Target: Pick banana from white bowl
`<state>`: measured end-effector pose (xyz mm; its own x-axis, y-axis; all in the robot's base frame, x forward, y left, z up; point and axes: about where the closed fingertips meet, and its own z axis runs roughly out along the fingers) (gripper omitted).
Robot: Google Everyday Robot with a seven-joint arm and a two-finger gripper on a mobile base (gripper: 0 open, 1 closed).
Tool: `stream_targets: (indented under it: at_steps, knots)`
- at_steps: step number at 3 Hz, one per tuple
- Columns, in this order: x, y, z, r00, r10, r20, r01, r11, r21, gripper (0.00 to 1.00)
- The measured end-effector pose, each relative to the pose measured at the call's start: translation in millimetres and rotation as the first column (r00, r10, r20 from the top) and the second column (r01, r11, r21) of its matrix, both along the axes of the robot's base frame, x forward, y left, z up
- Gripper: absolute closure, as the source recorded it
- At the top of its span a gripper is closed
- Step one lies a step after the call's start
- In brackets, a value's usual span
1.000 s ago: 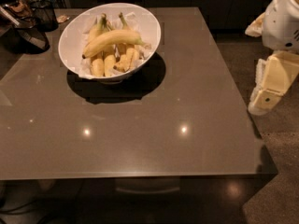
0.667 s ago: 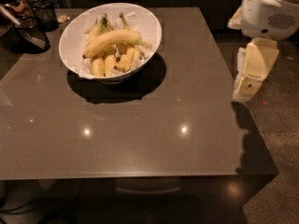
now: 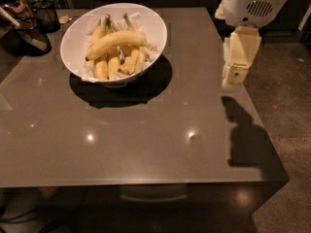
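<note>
The banana is long, curved and yellow. It lies across the top of several smaller bananas in the white bowl, which stands at the far left of the grey table. My gripper hangs at the end of the cream-coloured arm, above the table's right edge. It is well to the right of the bowl and apart from it. It casts a shadow on the table's right side.
A dark wire basket and a dark curved object sit beyond the table's far left corner. The table's right edge drops to a speckled floor. The white arm housing is at the top right.
The arm has moved left from beside the table to above its right edge. Its shadow now falls on the tabletop. The bowl and bananas have not moved.
</note>
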<state>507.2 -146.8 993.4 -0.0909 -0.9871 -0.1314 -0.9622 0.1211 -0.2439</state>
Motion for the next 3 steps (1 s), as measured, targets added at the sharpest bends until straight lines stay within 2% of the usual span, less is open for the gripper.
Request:
stream_targets:
  at_steps: [1,2,3]
  knots:
    - [4.7,5.5,2.8,0.9993,0.005,0.036,-0.006,1.0,0.018,0.0]
    - [24.9,24.7,12.4,0.9985,0.022,0.051,-0.023,1.0,0.019,0.0]
    - [56.1,55.0,24.1,0.9957,0.066,0.064,-0.066,0.998,-0.007,0.0]
